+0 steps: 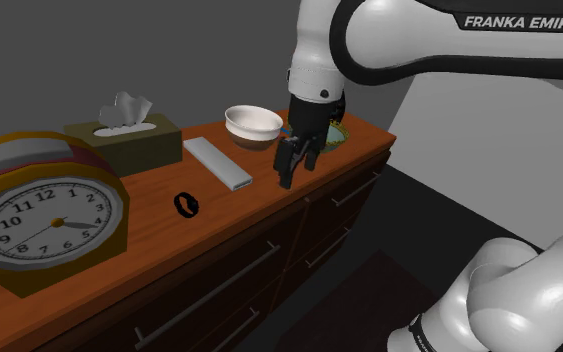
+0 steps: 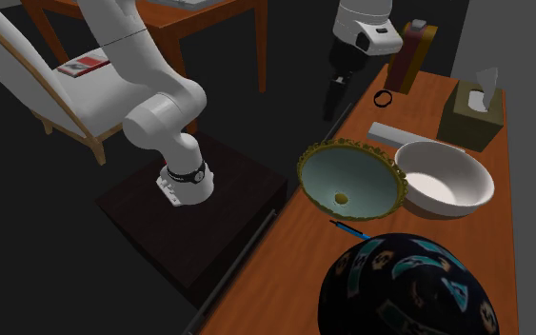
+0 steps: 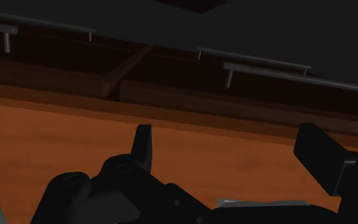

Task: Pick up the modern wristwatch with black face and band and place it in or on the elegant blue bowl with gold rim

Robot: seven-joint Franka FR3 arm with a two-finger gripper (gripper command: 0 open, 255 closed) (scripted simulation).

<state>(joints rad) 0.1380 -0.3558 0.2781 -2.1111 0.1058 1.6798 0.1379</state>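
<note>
white arm [image 1: 439,45] lettered "franka emika" hangs its parted claw [image 1: 297,170] by the dresser [image 1: 149,195].

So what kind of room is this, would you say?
Probably a bedroom or living room in a house: a wooden dresser with long drawer handles, carrying a big alarm clock and a tissue box.

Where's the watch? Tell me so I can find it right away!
Look at the long wooden dresser top and find the big round clock at the shoulder view's left end. Between it and the flat grey bar lies the watch, alone on bare wood. It is the only small black ring there, far smaller than its neighbours.
</note>
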